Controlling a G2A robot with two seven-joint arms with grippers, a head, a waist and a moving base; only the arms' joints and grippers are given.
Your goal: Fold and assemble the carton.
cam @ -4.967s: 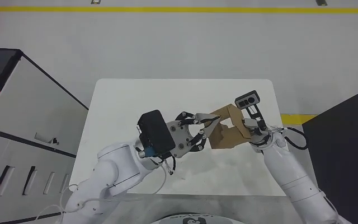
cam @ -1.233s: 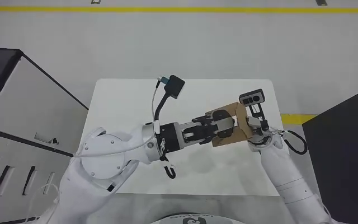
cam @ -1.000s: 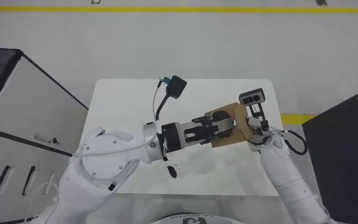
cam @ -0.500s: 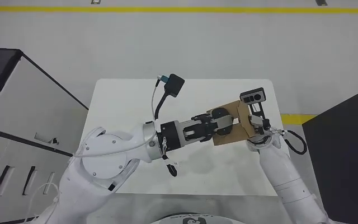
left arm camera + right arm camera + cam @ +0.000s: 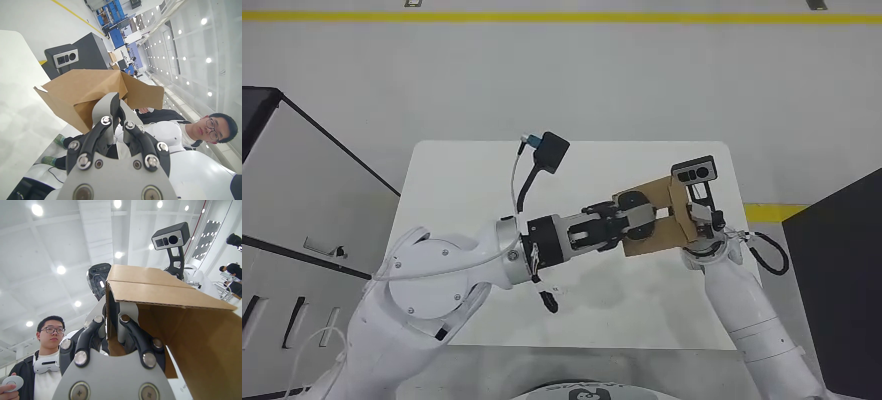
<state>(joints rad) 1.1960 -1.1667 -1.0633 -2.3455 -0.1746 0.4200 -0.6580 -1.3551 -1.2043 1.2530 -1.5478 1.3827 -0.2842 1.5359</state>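
A brown cardboard carton (image 5: 654, 246) is held above the right part of the white table (image 5: 472, 190), partly unfolded, with loose flaps. My left gripper (image 5: 640, 222) meets it from the left. In the left wrist view the left gripper (image 5: 118, 98) is shut, its tips pinching a flap edge of the carton (image 5: 85, 85). My right gripper (image 5: 689, 232) holds the carton's right side. In the right wrist view the right gripper (image 5: 113, 308) straddles a side wall of the carton (image 5: 189, 332) and is shut on it.
A grey cabinet (image 5: 292, 190) stands left of the table and a dark unit (image 5: 842, 260) to its right. Bare tabletop lies to the left and front of the carton.
Five seconds ago the left gripper was at the carton's left edge with its tips nearly together; it has since rolled over and shut on a flap. In the last second the carton and both grippers stayed nearly in place.
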